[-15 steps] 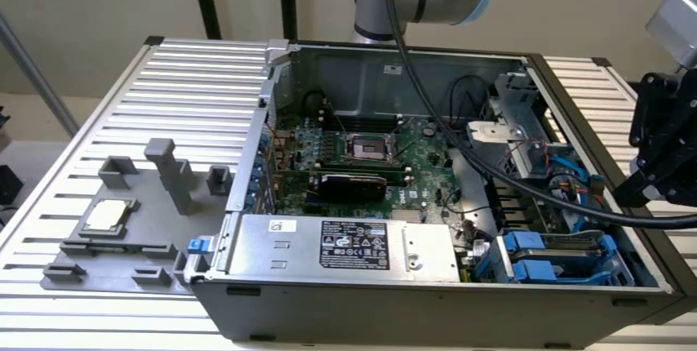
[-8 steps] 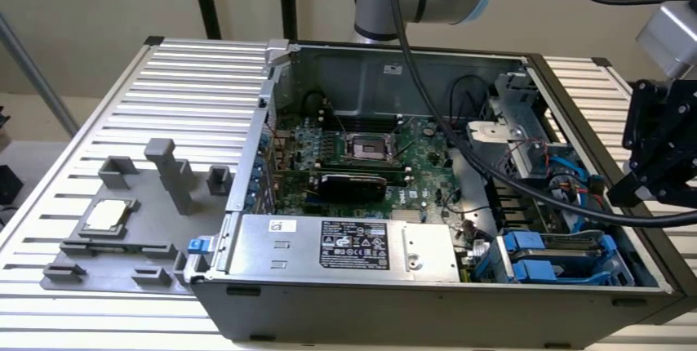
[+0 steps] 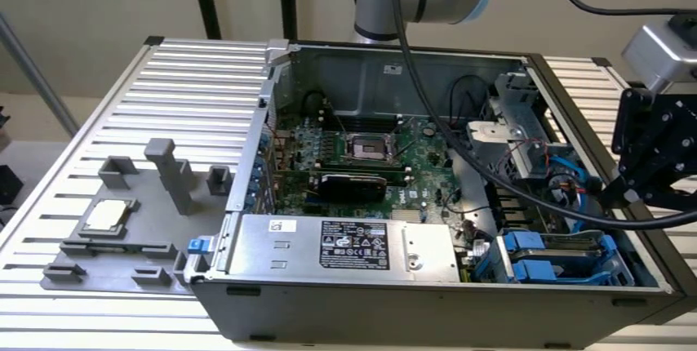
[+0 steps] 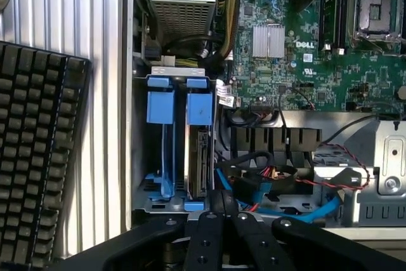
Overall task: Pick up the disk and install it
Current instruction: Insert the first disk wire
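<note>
Within drive cage [image 4: 166, 202], disk [image 4: 203, 163] edge-on, grey, blue-framed

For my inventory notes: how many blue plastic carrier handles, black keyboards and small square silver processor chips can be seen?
Blue plastic carrier handles: 2
Black keyboard: 1
Small square silver processor chip: 1
Total: 4

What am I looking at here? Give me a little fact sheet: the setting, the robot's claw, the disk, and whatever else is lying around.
Setting: open computer case on a slatted table
Gripper: gripper shut, nothing seen in it, close to the drive cage
Disk: disk stands on edge in a cage slot
Nearby: processor chip on a grey fixture; keyboard beside the case
</note>
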You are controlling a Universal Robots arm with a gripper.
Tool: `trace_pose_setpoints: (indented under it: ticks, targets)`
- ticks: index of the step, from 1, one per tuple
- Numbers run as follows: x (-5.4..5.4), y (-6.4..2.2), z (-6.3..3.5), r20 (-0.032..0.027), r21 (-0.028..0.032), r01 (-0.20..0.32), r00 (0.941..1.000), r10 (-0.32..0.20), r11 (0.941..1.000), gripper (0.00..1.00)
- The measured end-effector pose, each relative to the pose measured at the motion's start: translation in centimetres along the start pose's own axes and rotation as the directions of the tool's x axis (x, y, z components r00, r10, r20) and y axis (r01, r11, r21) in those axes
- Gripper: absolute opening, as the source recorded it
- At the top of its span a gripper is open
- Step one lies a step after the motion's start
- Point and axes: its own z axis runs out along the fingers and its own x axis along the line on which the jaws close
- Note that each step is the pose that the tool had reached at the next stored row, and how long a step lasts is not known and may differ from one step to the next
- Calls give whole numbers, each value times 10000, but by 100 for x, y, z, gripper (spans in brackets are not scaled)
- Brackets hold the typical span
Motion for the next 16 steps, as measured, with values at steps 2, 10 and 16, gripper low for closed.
trace_pose_setpoints:
  ticks: [2,10,16]
  targets:
    - [-12,-21,37,-2,-4,62,10000,-62,10000,11]
    - [-20,-242,155,-20,-21,241,9997,-242,9997,11]
    - [-16,-193,223,-18,-97,323,9995,-323,9994,11]
